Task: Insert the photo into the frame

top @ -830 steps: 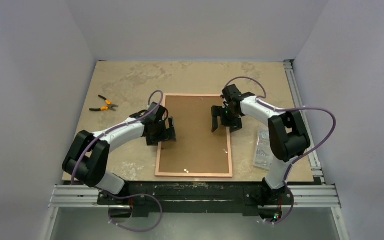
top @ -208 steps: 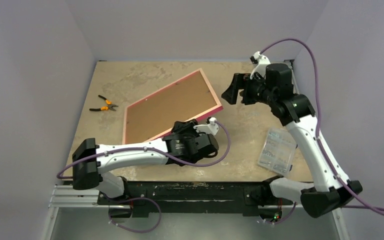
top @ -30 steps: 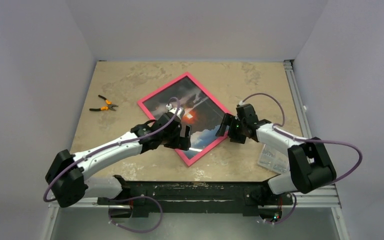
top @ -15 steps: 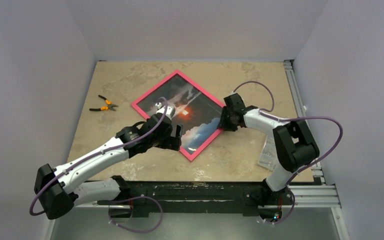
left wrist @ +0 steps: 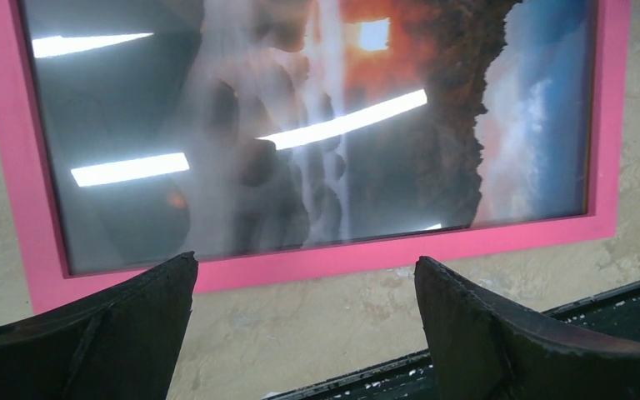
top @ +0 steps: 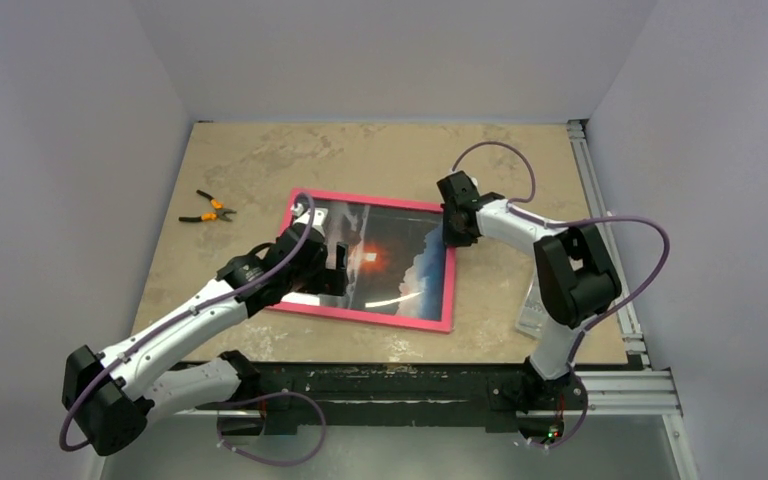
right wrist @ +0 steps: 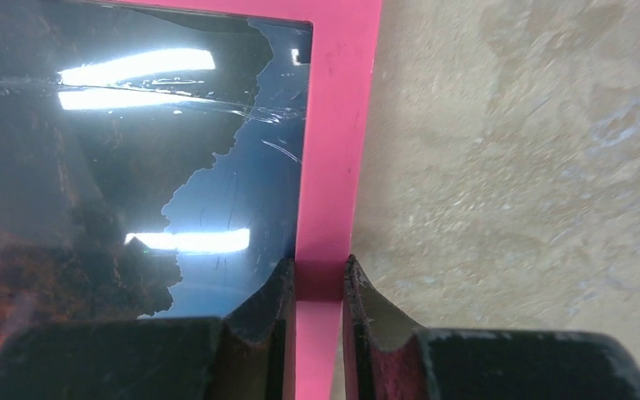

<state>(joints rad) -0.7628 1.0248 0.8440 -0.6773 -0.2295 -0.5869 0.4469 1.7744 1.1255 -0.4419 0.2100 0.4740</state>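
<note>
The frame, with its bright pink border, lies flat and face up on the table. The photo sits inside it: dark landscape, orange-red sun, blue sky at the right end. My right gripper is at the frame's far right corner. In the right wrist view its fingers pinch the pink border from both sides, beside the photo. My left gripper hovers open over the frame's near-left part. Its wrist view shows the jaws wide apart above the pink edge and the photo, touching nothing.
Orange-handled pliers lie at the table's left side. A clear plastic box lies at the right, partly behind my right arm. The black rail runs along the table's near edge, close to the frame.
The frame has swung from a diagonal lie to nearly square with the table edge. My right gripper has closed onto its right border. My left arm has risen.
</note>
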